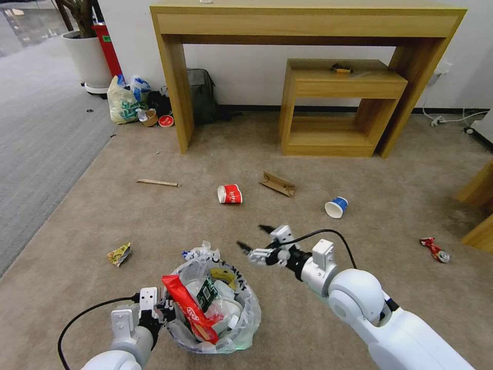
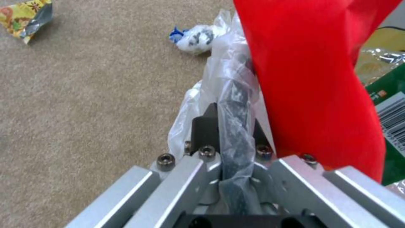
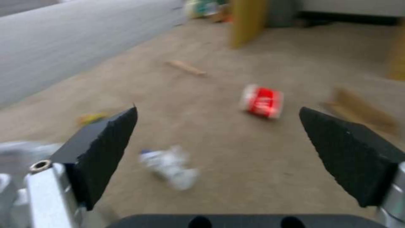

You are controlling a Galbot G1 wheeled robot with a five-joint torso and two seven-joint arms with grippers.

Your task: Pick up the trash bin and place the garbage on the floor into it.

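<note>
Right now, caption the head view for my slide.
Left gripper holds the trash bin rim; open right gripper hovers over littered beige carpet.

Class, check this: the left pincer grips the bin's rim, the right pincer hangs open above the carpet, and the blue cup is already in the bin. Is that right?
One part is wrong. In the head view the blue cup lies on the carpet, not in the bin. The left pincer does grip the rim, and the right pincer hangs open.
</note>
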